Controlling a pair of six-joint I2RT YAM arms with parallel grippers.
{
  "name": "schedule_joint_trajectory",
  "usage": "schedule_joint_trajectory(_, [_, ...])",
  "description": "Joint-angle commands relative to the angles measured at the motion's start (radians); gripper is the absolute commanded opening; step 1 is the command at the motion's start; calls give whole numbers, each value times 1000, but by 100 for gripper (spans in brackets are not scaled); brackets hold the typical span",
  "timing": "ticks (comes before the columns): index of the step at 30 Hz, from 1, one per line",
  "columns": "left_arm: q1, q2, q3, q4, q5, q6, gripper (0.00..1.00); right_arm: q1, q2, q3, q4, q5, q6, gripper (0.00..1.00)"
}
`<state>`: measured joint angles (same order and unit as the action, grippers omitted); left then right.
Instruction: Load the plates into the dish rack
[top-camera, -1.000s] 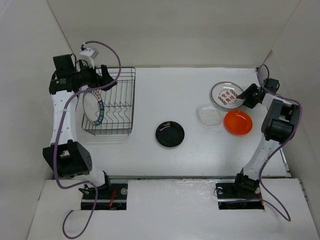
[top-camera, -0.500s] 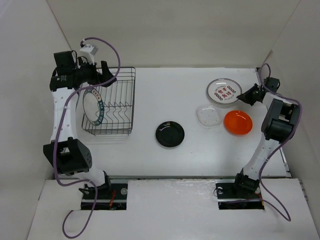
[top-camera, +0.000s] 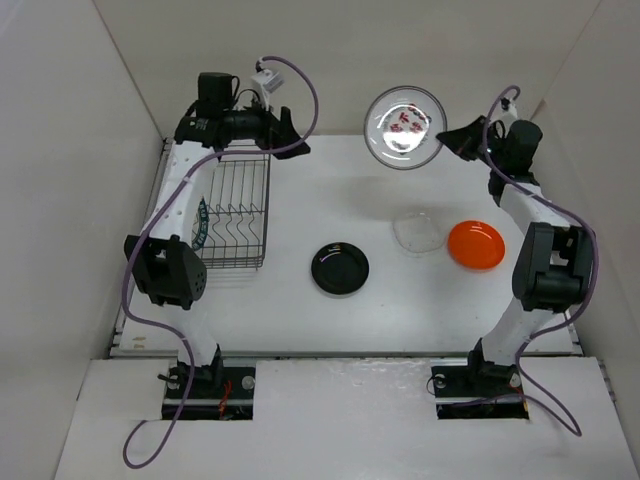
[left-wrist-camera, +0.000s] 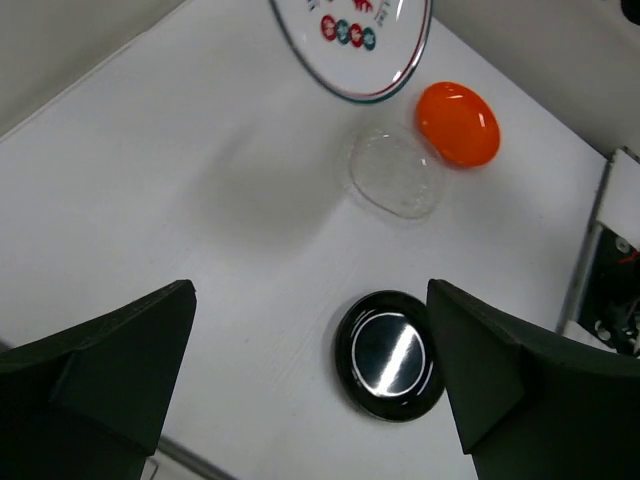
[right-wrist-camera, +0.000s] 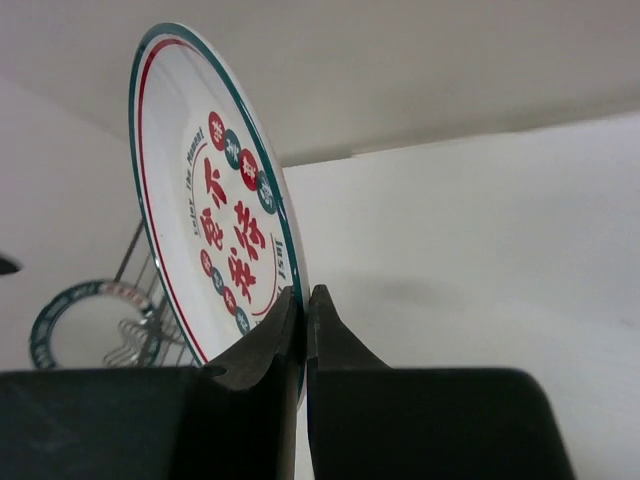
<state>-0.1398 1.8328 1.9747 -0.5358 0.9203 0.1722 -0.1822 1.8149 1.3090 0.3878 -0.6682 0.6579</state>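
My right gripper is shut on the rim of the white plate with red markings, holding it face up in the air above the back of the table. In the right wrist view the fingertips pinch that plate at its lower rim. The dish rack stands at the left with the patterned-rim plate upright inside it. On the table lie the black plate, the clear plate and the orange plate. My left gripper hangs open and empty above the rack's back right corner.
White walls close the table at the back and on both sides. The left wrist view looks down past the open gripper at the black plate, clear plate, orange plate and the lifted plate.
The right gripper closed on the red-marked plate and raised it off the table, moving left and back. The left arm swung to the right, from above the rack's back edge.
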Motion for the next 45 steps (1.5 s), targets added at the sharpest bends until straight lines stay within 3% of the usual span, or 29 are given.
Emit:
schedule_joint_trajectory(1, [-52,5,33,89,140,-45,100,93,-71,12,166,-122,-46,0])
schedule_joint_trajectory(5, [-92,5,-30,220,124,-100,100,156,-80,3,210,-174,-44,0])
schedule_joint_trajectory(12, [-116,85,32,194,112,-100,100,231,-89,15,238,-220,-44,0])
schedule_joint_trajectory(16, [-116,103,32,183,103,-100,86,265,-89,24,238,-229,-35,0])
schedule_joint_trajectory(17, [-116,114,32,183,103,-90,81,265,-89,24,252,-229,-35,0])
schedule_joint_trajectory(20, [-116,123,32,172,94,-77,54,276,-89,35,261,-240,-24,0])
schedule_joint_trajectory(21, [-116,123,32,172,94,-77,41,286,-89,35,261,-240,-24,0])
schedule_joint_trajectory(22, [-116,123,32,172,80,-77,15,286,-89,35,261,-240,-24,0])
schedule_joint_trajectory(23, [-106,114,32,172,71,-88,1,296,-89,35,261,-240,-24,12])
schedule_joint_trajectory(24, [-106,114,41,172,58,-88,0,296,-89,35,261,-240,-24,48])
schedule_joint_trajectory(25, [-95,74,29,172,49,-103,0,296,-89,35,261,-240,-24,99])
schedule_joint_trajectory(27, [-58,18,-16,209,11,-140,0,296,-89,23,252,-203,-24,100])
schedule_joint_trajectory(31, [35,-183,-186,293,-202,-185,0,285,-89,13,182,-144,-53,100])
schedule_joint_trajectory(34, [59,-337,-282,258,-548,-108,0,296,-111,30,1,4,-147,100])
schedule_joint_trajectory(35, [59,-378,-353,258,-736,-87,0,305,-111,39,-45,43,-171,100])
schedule_joint_trajectory(39, [59,-542,-448,223,-1069,1,0,355,-121,76,-184,198,-239,100])
schedule_joint_trajectory(42, [59,-581,-493,192,-1226,27,0,381,-121,98,-239,228,-239,100])
schedule_joint_trajectory(45, [59,-616,-536,166,-1275,43,0,391,-121,108,-263,228,-239,100])
